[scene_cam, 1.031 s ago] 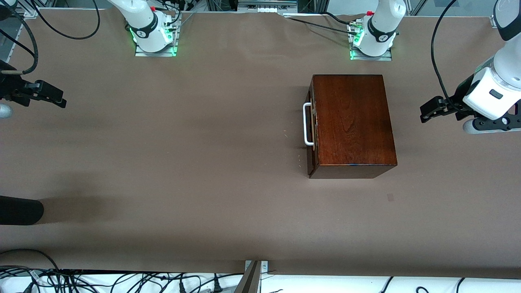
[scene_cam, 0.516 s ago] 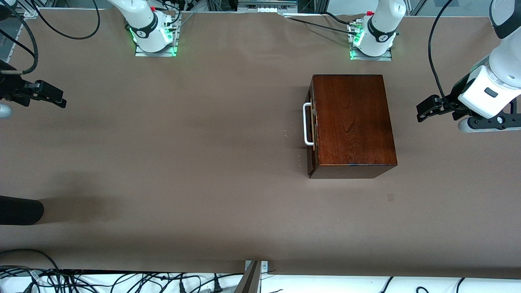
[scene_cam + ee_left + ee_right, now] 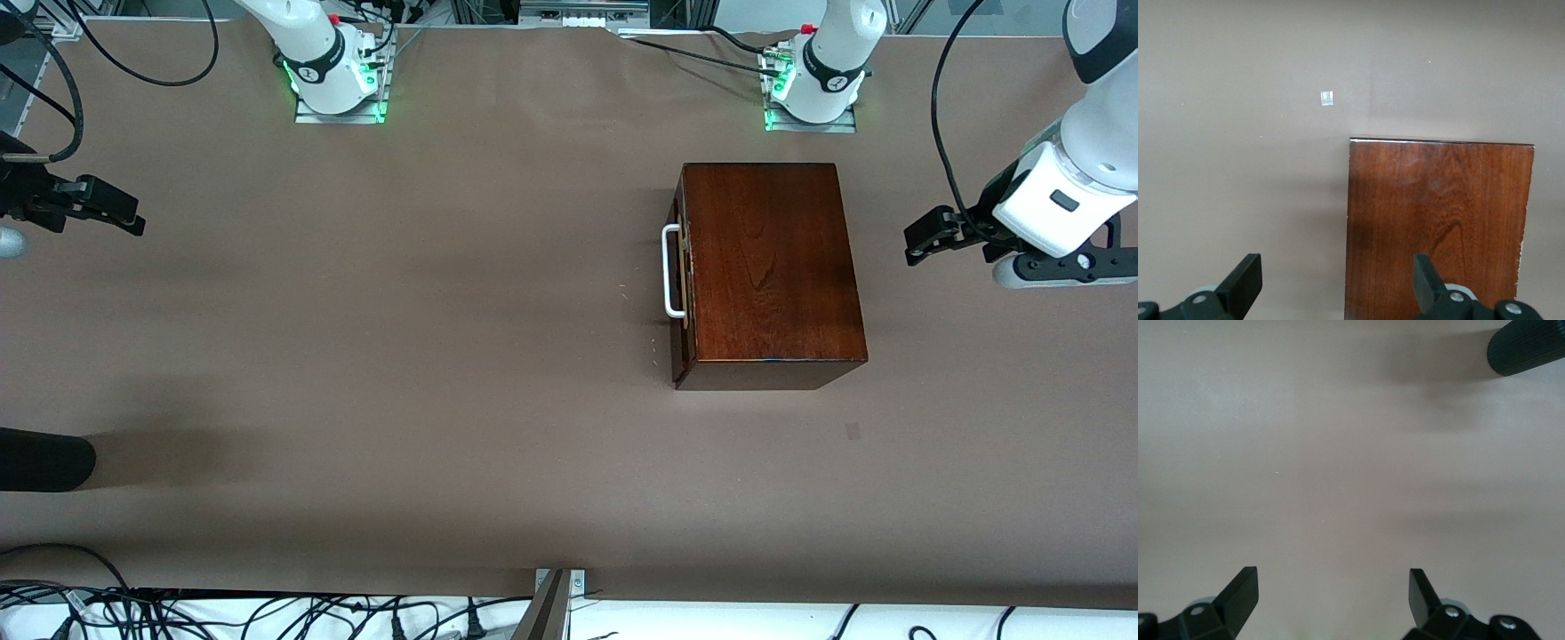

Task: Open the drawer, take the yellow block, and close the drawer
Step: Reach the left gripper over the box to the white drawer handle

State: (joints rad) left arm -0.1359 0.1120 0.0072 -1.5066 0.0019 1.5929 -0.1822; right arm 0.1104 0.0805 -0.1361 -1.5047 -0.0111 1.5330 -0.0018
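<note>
The glossy dark reddish-brown wooden box (image 3: pixel 773 267) stands toward the left arm's end of the table. Its drawer is shut, and the white bar handle (image 3: pixel 673 271) faces the right arm's end. The yellow block is hidden. My left gripper (image 3: pixel 920 242) is open and empty, in the air beside the box's back wall. In the left wrist view the box top (image 3: pixel 1438 227) lies partly between the spread fingers of that gripper (image 3: pixel 1336 283). My right gripper (image 3: pixel 120 213) is open and empty at the right arm's end of the table, over bare table in the right wrist view (image 3: pixel 1331 593).
A black ribbed cylinder (image 3: pixel 44 458) juts in at the right arm's end, nearer the front camera; it also shows in the right wrist view (image 3: pixel 1528 347). A small pale mark (image 3: pixel 853 431) is on the brown table cover, nearer the camera than the box.
My left gripper has moved a little toward the box. The right arm, the box and the drawer have not moved.
</note>
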